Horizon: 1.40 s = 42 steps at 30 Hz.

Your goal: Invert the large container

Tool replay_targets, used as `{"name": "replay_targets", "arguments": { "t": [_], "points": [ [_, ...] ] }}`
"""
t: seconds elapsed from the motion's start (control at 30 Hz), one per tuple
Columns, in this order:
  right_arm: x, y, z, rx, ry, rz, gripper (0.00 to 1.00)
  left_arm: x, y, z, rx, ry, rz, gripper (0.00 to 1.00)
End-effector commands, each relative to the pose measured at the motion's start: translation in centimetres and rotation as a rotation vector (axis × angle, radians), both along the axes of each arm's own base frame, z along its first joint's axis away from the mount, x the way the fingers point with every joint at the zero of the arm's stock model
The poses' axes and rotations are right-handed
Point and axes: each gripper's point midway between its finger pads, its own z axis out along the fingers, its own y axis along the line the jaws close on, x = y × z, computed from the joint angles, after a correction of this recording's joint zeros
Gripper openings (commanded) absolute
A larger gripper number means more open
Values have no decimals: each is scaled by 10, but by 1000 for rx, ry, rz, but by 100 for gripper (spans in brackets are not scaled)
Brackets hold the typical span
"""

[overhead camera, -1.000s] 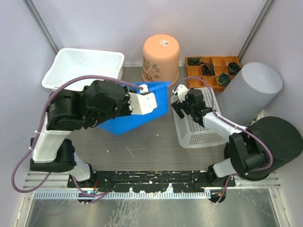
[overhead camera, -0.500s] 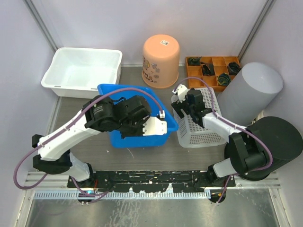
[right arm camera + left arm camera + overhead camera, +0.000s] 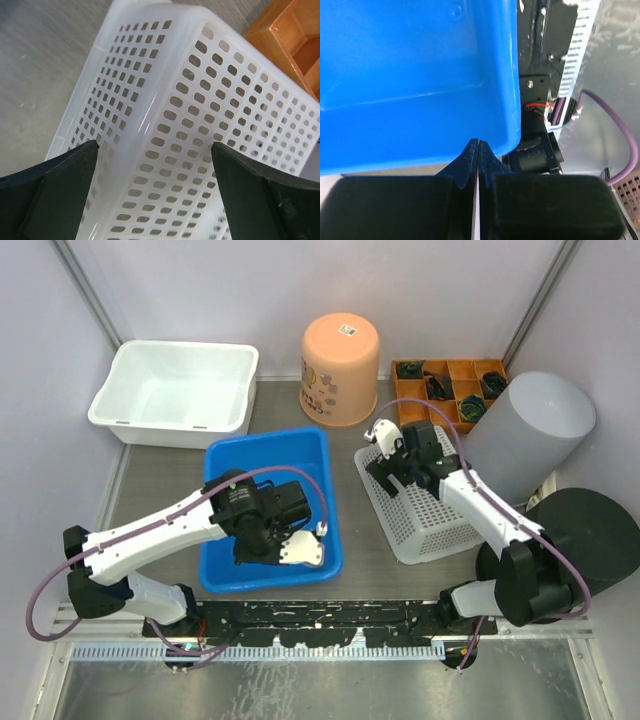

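The blue bin (image 3: 270, 502) lies flat on the table between the arms; its open side is up. My left gripper (image 3: 298, 552) is at its front left corner. In the left wrist view the fingertips (image 3: 478, 142) are pressed together with a hairline gap at the edge of the blue bin (image 3: 410, 75), shut on nothing. My right gripper (image 3: 393, 445) is open over the far left end of the white perforated basket (image 3: 425, 510). In the right wrist view the basket wall (image 3: 200, 115) fills the space between the spread fingers of the right gripper (image 3: 154, 145).
A white tub (image 3: 172, 392) stands at the back left. An upturned orange bucket (image 3: 340, 365) stands at the back centre. A wooden compartment tray (image 3: 450, 390) and a grey cylinder (image 3: 525, 435) are at the right. The black arm rail (image 3: 320, 620) runs along the near edge.
My left arm swung the blue bin down from tilted in the air to flat on the table, nearer the front. The white basket has turned and shifted under my right gripper.
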Motion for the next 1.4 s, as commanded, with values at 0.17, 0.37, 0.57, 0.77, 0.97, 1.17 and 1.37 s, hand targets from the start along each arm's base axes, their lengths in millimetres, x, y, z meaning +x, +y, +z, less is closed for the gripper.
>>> {"name": "replay_targets", "arguments": {
  "t": [0.17,0.37,0.57,0.77,0.97,1.17,1.37],
  "points": [
    [-83,28,136,178,156,269,100,13,43,3,43,-80,11,0],
    [-121,76,156,291,222,485,100,80,28,124,-304,-454,166,99],
    [-172,134,138,237,354,746,100,133,105,250,-525,-950,541,99],
    [-157,136,114,28,240,753,100,78,88,198,-671,-498,560,99],
    [-121,76,97,55,137,501,100,25,71,78,-277,-27,347,99],
    [-101,1,71,131,80,178,100,-25,39,44,-193,221,92,99],
    [-90,-35,48,215,33,-63,100,-61,49,22,-92,269,-59,99]
  ]
}}
